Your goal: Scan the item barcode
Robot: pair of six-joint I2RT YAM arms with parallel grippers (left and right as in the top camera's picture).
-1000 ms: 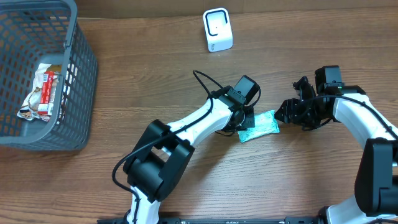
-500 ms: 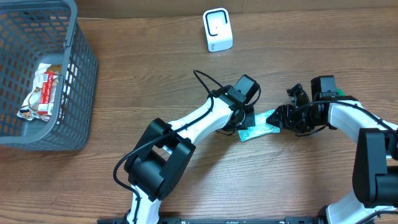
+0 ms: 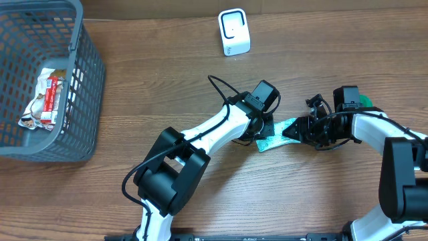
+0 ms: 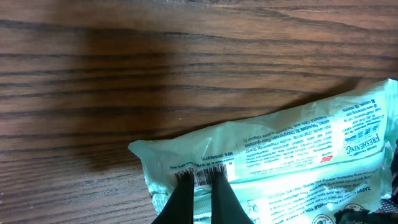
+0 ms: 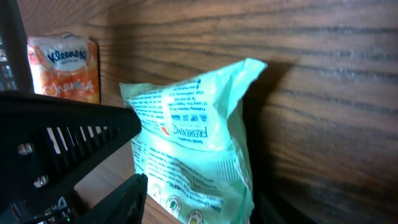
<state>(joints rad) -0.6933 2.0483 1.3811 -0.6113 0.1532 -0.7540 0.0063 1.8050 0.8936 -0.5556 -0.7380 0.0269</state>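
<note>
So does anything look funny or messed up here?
Yes, one thing. The left gripper is pinched shut on the end of the green packet, right on top of the barcode, so its fingers hide part of the stripes. The packet also lies crooked on the table, well away from the scanner.

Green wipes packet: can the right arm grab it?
Probably yes: the right gripper, jaws apart, straddles one end of the mint-green plastic wipes packet; the left gripper sits only on its barcode end.

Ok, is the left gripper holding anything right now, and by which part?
Yes. The left gripper is shut on the green packet, pinching it at the barcode near one end.
</note>
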